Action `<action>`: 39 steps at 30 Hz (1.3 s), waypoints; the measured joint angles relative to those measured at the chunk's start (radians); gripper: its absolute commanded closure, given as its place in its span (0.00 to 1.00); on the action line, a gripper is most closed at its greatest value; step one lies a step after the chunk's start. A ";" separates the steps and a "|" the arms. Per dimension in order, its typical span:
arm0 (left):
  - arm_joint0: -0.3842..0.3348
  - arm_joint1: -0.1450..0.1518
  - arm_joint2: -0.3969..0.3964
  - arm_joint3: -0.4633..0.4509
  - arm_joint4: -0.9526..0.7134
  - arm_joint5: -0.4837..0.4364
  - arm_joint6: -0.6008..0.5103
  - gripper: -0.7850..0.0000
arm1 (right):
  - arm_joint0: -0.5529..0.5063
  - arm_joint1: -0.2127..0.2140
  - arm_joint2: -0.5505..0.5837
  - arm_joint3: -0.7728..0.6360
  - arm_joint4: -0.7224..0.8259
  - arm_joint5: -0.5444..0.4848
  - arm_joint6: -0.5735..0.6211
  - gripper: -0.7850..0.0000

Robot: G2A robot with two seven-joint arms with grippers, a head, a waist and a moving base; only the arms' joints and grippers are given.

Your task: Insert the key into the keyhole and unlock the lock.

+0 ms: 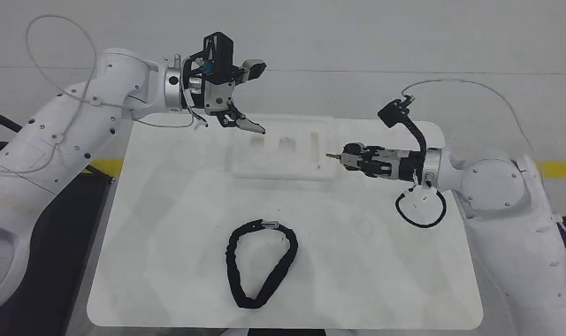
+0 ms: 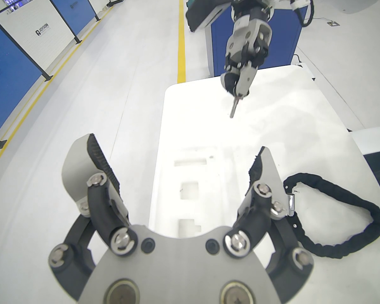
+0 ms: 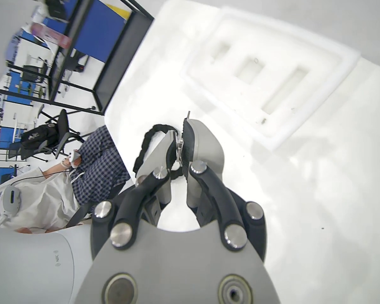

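Top view shows the right pincer (image 1: 341, 156) clamped on the key (image 1: 332, 156), held just beside the right end of the tray (image 1: 283, 166), with the blade pointing toward it. Left pincer (image 1: 242, 121) hangs wide open over the tray's far left corner. Lock (image 1: 233, 267), a black chain loop, lies on the surface (image 1: 380, 265) nearer the front, well apart from both.
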 measured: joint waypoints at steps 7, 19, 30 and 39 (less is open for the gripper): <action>0.000 0.000 0.000 0.000 0.000 0.000 0.000 0.00 | -0.149 0.013 0.151 -0.023 0.192 -0.261 -0.137 1.00; 0.000 0.000 0.000 0.000 0.000 0.000 0.000 0.00 | -0.184 0.018 0.161 0.009 0.335 -0.399 -0.132 1.00; 0.000 0.000 0.000 0.000 0.000 0.000 0.000 0.00 | -0.184 0.017 0.161 0.009 0.335 -0.400 -0.132 1.00; 0.022 0.001 -0.001 -0.005 -0.010 0.007 -0.018 0.00 | -0.184 0.017 0.161 0.009 0.335 -0.400 -0.132 1.00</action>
